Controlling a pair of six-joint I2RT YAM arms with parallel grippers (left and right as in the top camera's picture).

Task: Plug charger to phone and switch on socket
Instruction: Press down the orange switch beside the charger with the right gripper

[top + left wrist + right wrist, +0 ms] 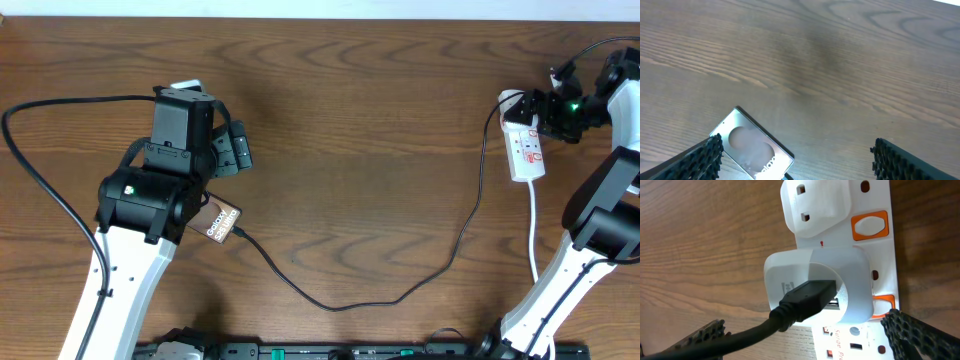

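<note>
The phone point(222, 221) lies on the table, partly hidden under my left arm; it also shows in the left wrist view point(752, 150), white label up. The charger cable point(340, 303) runs from the phone's end, where its plug tip point(243, 236) sits against the phone's edge, across the table to the socket point(527, 152). My left gripper point(237, 150) is open above the phone point(795, 157). My right gripper point(540, 108) is open over the socket's far end. In the right wrist view the black USB plug point(810, 297) sits in a white adapter point(805, 270) on the socket point(880, 255), between the open fingers point(810, 337).
The socket has orange switches point(869, 225). Its white cord point(534, 235) runs toward the front beside my right arm's base. A thick black arm cable point(40, 150) loops at the left. The brown wood table point(370, 120) stretches between the arms.
</note>
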